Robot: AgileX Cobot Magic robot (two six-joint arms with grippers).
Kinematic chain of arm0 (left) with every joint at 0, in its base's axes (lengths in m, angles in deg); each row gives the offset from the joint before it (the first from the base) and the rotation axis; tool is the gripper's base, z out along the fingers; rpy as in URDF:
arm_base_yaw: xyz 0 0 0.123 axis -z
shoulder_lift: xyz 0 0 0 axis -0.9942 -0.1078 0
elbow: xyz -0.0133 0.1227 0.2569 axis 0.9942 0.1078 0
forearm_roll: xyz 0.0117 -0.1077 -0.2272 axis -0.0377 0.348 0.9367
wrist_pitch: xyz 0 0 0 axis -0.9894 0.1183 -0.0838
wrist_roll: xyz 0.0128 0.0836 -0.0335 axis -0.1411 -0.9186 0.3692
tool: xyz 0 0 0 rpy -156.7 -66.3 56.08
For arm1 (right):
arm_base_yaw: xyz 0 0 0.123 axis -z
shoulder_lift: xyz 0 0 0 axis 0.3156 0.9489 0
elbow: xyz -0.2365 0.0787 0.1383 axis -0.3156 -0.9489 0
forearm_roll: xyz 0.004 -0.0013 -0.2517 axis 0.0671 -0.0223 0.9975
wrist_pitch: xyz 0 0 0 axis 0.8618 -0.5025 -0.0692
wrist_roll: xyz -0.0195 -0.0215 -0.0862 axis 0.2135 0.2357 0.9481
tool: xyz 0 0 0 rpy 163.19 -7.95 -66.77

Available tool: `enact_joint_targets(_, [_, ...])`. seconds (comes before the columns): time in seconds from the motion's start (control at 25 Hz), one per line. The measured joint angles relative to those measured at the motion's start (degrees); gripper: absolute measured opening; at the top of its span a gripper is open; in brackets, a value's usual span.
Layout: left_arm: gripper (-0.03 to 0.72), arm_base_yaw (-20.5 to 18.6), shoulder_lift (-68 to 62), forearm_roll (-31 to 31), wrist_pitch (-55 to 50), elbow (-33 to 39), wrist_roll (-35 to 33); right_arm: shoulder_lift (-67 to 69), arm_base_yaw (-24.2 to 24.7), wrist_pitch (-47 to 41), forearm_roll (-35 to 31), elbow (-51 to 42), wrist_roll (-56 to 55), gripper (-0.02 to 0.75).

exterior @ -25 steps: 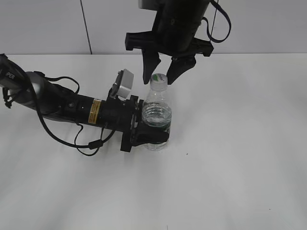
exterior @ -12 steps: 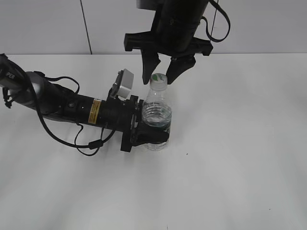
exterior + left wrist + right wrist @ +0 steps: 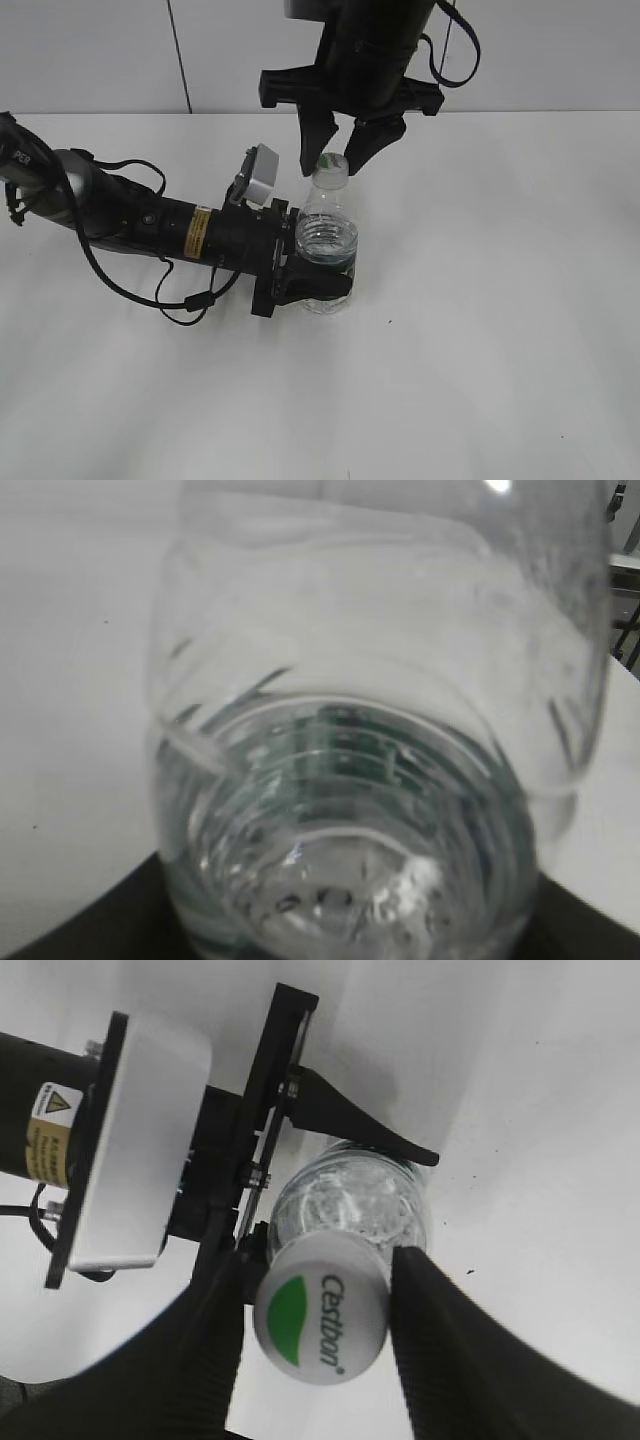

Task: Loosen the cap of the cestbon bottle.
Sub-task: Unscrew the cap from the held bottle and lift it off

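Water fills cestbon bottle (image 3: 326, 245) halfway — cap (image 3: 320, 1321) on, upright.

The bottle (image 3: 370, 780) fills the left wrist view, blurred, its top cut off by the upper edge; the left gripper's fingers are out of sight there. In the exterior view that gripper (image 3: 312, 285) covers the bottle's lower body and label. The right arm (image 3: 375, 40) runs off above the bottle. Whether the right gripper's fingertips (image 3: 425, 1310) touch the cap (image 3: 320, 1322) cannot be told.
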Motion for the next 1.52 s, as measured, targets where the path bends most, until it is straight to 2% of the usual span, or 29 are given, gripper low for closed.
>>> enact_joint_targets(0.44, [0.412,0.0,0.0,0.0,-0.1,0.0,0.0,0.0,0.0,-0.1,0.2,0.0,1.9,0.307])
enact_joint_targets(0.88, [0.412,0.0,0.0,0.0,-0.1,0.0,0.0,0.0,-0.1,-0.1,0.3,0.0,5.5,0.305])
enact_joint_targets(1.52, [0.412,0.2,0.0,0.1,-0.3,-0.1,-0.4,-0.1,-0.1,-0.1,-0.2,0.0,41.5,0.301])
